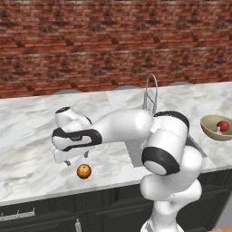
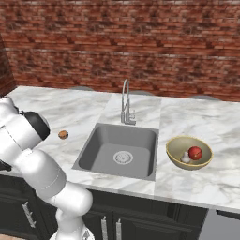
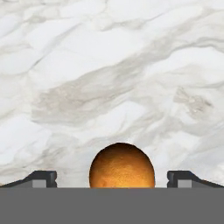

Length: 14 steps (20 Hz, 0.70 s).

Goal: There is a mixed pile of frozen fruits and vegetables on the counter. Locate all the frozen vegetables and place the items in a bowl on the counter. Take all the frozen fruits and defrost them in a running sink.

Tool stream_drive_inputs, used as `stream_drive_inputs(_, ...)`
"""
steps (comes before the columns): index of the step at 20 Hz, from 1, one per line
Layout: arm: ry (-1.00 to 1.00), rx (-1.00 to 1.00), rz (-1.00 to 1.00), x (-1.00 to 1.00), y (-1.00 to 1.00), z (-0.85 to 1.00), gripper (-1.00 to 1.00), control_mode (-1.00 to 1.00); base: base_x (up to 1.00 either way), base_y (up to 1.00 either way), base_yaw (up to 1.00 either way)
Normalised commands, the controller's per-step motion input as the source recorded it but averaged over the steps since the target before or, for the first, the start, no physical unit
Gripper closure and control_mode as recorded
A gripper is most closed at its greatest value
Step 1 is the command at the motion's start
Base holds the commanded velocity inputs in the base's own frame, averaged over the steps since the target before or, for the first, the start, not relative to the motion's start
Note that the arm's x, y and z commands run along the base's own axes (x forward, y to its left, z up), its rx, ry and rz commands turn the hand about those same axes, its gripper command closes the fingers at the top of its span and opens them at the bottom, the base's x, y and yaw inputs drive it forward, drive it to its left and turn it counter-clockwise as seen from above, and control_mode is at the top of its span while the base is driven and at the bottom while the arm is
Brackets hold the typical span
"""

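we hold our gripper [image 3: 112, 181] low over the counter [image 3: 109, 65], fingers [image 3: 43, 178] spread wide. the orange [image 3: 121, 165] sits on the marble between the two tips, clear of both. in the left base view the orange [image 1: 84, 171] lies just beneath the fingers near the counter's front edge. in the right base view the orange rests left of the sink [image 2: 119, 150]. beyond the sink, the bowl [image 2: 174, 154] holds the red ball [image 2: 195, 153] and the mushroom [image 2: 185, 157].

marble counter [image 2: 56, 115] – bowl [image 2: 174, 155], orange ball [image 1: 84, 171]
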Motion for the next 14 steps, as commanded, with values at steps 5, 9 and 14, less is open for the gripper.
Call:
stream_drive_inputs(5, 0.02, 0.0, -0.03, -0.3, -0.37, -0.06, -1.0, -1.0, 0.0, 0.0, 0.0)
stream_drive_inputs(9, 0.0, 0.01, -0.06, -0.46, -0.56, -0.14, -1.0, -1.0, 0.0, 0.0, 0.0)
stream_drive_inputs(14, -0.02, 0.07, -0.07, -0.44, -0.43, -0.05, -1.0, -1.0, 0.0, 0.0, 0.0)
